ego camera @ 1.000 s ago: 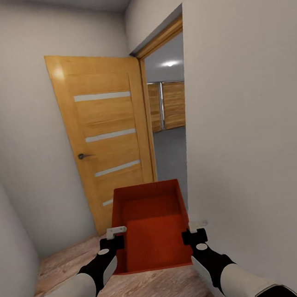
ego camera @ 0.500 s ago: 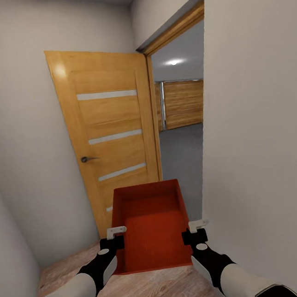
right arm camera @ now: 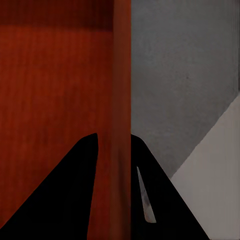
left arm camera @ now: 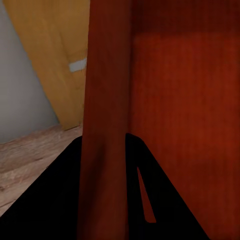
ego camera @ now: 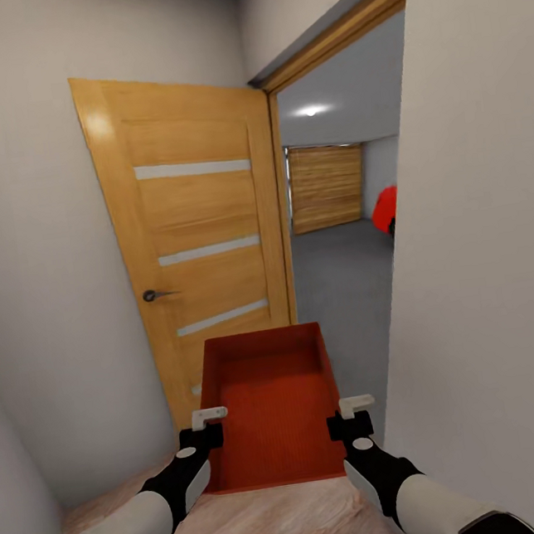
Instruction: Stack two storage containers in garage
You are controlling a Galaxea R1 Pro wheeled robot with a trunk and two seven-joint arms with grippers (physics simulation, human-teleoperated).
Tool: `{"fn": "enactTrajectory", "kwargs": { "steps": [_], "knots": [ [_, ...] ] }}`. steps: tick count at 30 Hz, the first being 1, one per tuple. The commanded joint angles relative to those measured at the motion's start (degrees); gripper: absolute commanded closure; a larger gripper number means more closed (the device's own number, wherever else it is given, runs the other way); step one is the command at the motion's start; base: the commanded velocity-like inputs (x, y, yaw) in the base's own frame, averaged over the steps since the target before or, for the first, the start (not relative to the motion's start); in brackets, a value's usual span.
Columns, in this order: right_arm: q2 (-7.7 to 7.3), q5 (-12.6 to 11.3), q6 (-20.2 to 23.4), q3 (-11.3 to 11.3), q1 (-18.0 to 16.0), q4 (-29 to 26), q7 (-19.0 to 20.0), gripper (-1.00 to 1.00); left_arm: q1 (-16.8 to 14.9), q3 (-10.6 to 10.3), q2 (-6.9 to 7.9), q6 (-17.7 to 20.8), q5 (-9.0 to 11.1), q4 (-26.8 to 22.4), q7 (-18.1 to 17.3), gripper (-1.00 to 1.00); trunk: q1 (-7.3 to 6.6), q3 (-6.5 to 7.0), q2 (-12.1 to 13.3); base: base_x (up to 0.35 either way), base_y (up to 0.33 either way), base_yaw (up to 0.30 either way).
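One orange-red storage container [ego camera: 271, 404] hangs open side up in front of me, carried by both grippers. My left gripper [ego camera: 205, 429] is shut on its left wall, my right gripper [ego camera: 350, 415] on its right wall. In the left wrist view the thin red wall [left arm camera: 105, 100] runs between the black fingers [left arm camera: 60, 200] of the left gripper [left arm camera: 104, 150]. The right wrist view has the container wall [right arm camera: 121, 90] pinched by the right gripper [right arm camera: 114, 142]. Through the doorway ahead lies the garage [ego camera: 339, 108] with its dark grey floor [ego camera: 339, 275].
An open wooden door [ego camera: 202, 250] stands at the left of the doorway, and a white wall [ego camera: 493, 272] is close on my right. A wooden plank door [ego camera: 326, 186] and part of a red car [ego camera: 385, 209] are at the garage's far end. Pale wood planks [ego camera: 282, 524] lie underfoot.
The camera has moved toward the doorway and turned. The opening looks wider and the red car has come into sight. Both grippers hold the container as before.
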Motion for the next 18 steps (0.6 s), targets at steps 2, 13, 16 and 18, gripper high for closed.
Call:
{"fn": "enactTrajectory", "kwargs": {
  "steps": [2, 13, 16, 18],
  "knots": [
    [-0.31, -0.9, -0.4, -1.6, 0.0, 0.6, 0.0, 1.0, -0.1, 3.3, 1.95, -3.3, 3.2, -0.1, 0.3, 1.0, 0.04, -0.01, 0.0, 0.288, 0.231, -0.254],
    [-0.36, -0.9, -0.4, -1.6, 0.0, 0.6, 0.0, 1.0, -0.1, 3.3, 1.95, -3.3, 3.2, -0.2, 0.3, 1.0, 0.04, -0.01, 0.0, 0.288, 0.232, -0.282],
    [-0.32, -0.9, -0.4, -1.6, 0.0, 0.6, 0.0, 1.0, -0.1, 3.3, 1.95, -3.3, 3.2, -0.2, 0.3, 1.0, 0.04, -0.01, 0.0, 0.288, 0.233, -0.286],
    [-0.32, -0.9, -0.4, -1.6, 0.0, 0.6, 0.0, 1.0, -0.1, 3.3, 1.95, -3.3, 3.2, -0.2, 0.3, 1.0, 0.04, -0.01, 0.0, 0.288, 0.233, -0.286]
  ]
}}
